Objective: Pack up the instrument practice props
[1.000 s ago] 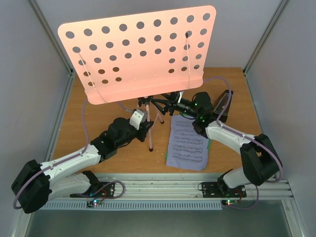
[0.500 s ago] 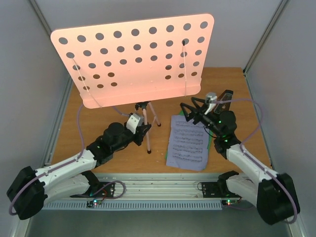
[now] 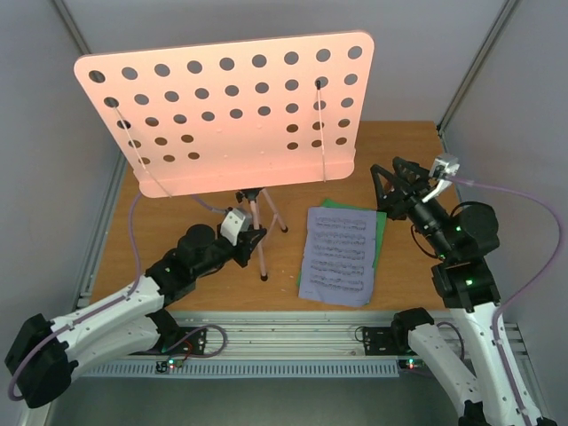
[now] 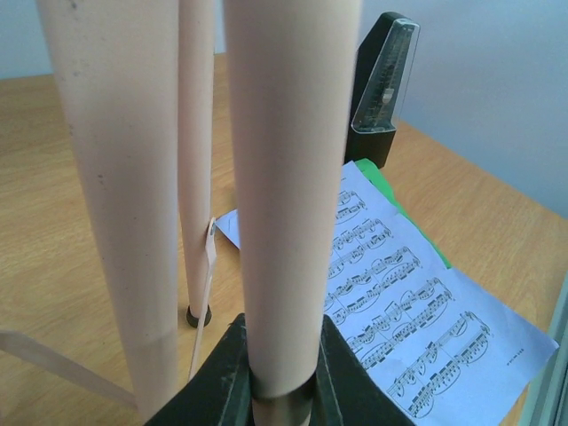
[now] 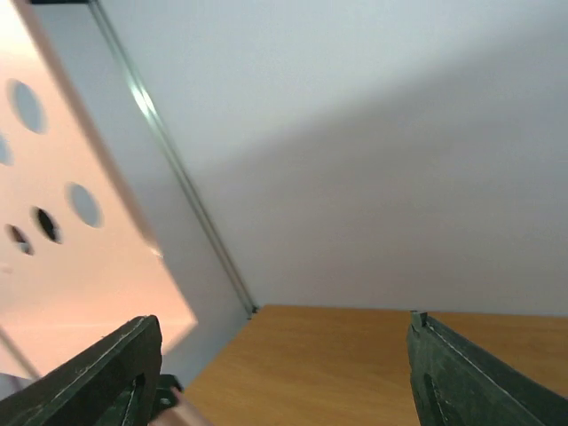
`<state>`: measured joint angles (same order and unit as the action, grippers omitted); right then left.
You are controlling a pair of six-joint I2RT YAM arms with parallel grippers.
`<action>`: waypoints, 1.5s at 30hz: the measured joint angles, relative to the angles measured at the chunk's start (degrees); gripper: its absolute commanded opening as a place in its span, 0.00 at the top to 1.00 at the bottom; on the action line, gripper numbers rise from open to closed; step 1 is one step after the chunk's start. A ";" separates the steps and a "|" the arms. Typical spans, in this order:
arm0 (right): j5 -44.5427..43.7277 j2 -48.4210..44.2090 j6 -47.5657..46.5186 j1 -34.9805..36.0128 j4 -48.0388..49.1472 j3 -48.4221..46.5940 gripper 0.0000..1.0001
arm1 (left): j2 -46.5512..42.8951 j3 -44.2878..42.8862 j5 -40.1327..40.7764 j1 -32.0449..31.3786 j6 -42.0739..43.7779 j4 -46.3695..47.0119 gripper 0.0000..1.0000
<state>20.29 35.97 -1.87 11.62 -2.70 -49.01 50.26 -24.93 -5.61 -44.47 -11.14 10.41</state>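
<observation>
Stand [image 3: 226,111] dragged leftward, one leg [image 4: 288,177] clamped in left gripper [image 3: 251,238] — right gripper [image 3: 391,180] pulled clear, raised, jaws wide and empty; folding probably next, sheets [image 3: 337,256] unpacked.

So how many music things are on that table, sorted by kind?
Music stand: 1
Metronome: 1
Sheets showing: 2, a white sheet over a green sheet
Total: 4
</observation>
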 measured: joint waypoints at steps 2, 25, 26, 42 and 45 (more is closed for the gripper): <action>1.51 0.02 -0.02 0.00 -2.29 -3.15 0.25 | -0.92 0.00 -0.46 0.02 0.00 -1.20 0.99; 35.17 24.50 2.10 -0.04 1.25 -24.50 0.71 | -5.60 0.00 -1.70 0.15 -0.44 -6.99 1.00; 36.52 25.38 2.58 -0.04 2.43 -24.98 0.74 | -5.88 0.00 -1.70 0.17 -0.59 -7.30 1.00; 48.81 30.32 9.01 -0.04 15.98 -27.02 0.75 | -7.96 -2.40 -3.54 0.46 -0.59 -14.58 1.00; 48.57 30.47 8.15 -0.04 14.32 -28.39 0.82 | -7.96 -2.73 -4.33 0.39 -0.46 -15.34 0.99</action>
<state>68.86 66.43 6.28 11.57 11.62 -77.41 42.30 -27.66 -9.93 -44.07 -11.60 -4.93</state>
